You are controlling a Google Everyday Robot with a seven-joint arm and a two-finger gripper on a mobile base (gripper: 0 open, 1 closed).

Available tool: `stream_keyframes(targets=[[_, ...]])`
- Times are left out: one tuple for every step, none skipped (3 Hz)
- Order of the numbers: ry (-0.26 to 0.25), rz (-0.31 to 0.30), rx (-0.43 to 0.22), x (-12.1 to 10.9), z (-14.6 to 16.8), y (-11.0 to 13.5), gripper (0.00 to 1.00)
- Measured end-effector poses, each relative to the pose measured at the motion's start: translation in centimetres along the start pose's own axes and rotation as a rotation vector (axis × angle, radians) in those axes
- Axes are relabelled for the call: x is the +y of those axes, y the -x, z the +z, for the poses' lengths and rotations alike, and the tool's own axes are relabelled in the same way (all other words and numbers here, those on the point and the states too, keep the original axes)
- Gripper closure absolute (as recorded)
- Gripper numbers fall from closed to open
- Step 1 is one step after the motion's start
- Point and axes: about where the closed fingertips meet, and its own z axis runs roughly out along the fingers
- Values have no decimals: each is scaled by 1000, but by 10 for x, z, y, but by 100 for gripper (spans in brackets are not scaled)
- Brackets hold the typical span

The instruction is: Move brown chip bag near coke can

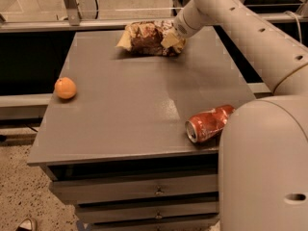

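**Claw at the bag, can well apart**

My claw (pixel 172 38) sits at the right end of the brown chip bag (pixel 144 36), at the far edge of the tabletop (pixel 134 105). I cannot tell whether it is clamped on the bag or apart. The coke can (pixel 208 123) lies on its side near the front right edge, well apart from the bag. I judge I need a sure hold on that crinkly end, then to set the bag just beside the can without nudging it, since it could roll.
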Motion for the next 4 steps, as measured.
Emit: stream_keyframes(targets=[[-4,-66,25,4,-13,13,96],[16,-112,56,18,-33,20,100],[26,-111,118,29,-56,9,100],[18,-62,182,37,-82,-17,100]])
